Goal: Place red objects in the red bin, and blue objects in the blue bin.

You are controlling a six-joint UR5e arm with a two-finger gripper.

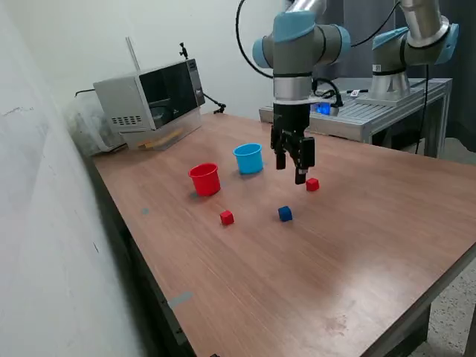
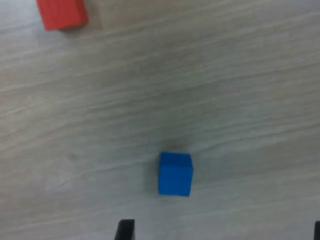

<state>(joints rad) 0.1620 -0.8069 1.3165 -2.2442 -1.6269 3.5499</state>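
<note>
Table (image 1: 357, 245): wood-grain laminate, smooth, semi-gloss w/ soft reflections; grain lines clear in wrist view.
Red cup (image 1: 204, 179) and light-blue cup (image 1: 249, 158) beside it: plastic, smooth, slight sheen.
Blue cube (image 2: 175, 174): solid colour, matt, no glare.
Red cube (image 2: 62, 13), well apart from blue cube: matt, same finish.
Gripper (image 1: 296, 169): black, matt.
Microwave (image 1: 152, 95) behind cups: grey casing, glossy dark door.
</note>
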